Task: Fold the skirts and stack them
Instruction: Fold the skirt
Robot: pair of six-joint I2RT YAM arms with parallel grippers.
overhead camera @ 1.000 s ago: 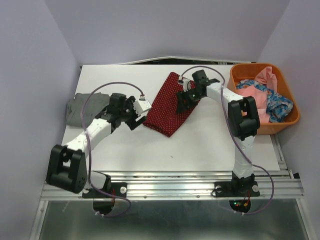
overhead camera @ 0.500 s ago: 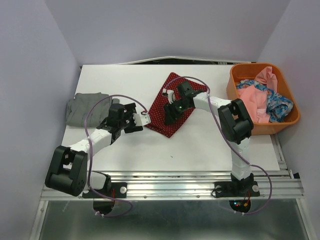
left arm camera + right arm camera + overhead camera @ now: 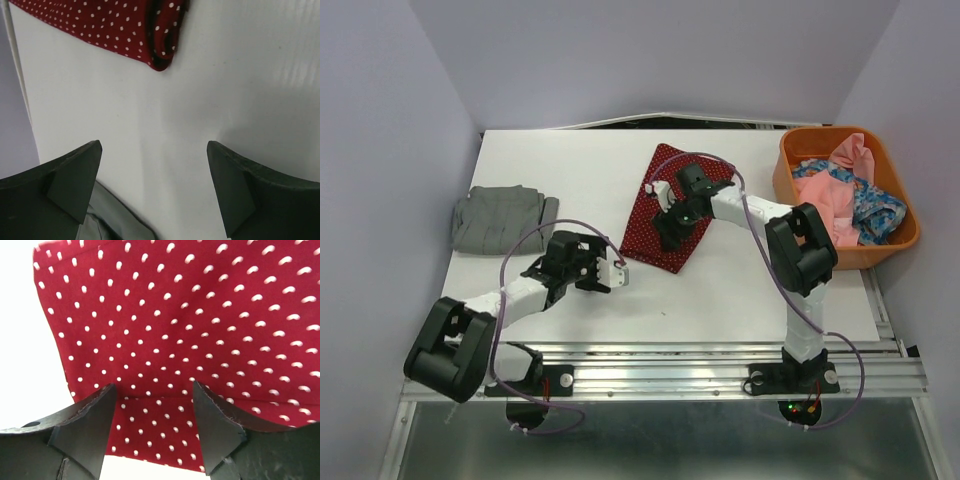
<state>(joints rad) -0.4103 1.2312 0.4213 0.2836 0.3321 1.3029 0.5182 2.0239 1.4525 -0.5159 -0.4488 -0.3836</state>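
Lying folded, the white-dotted red skirt (image 3: pixel 646 236) sits beneath the spread right hand (image 3: pixel 152 386); left hand (image 3: pixel 153 145) wide.

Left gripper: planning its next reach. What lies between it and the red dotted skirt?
Only bare table, per the left wrist view, separates the open left gripper from the red dotted skirt.

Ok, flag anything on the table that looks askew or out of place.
The dark red dotted skirt lies folded but diagonal on the table, apart from the folded grey skirt at the left, so unstacked. The blue floral skirt sits crumpled in the orange basket. Nothing looks spilled or damaged.
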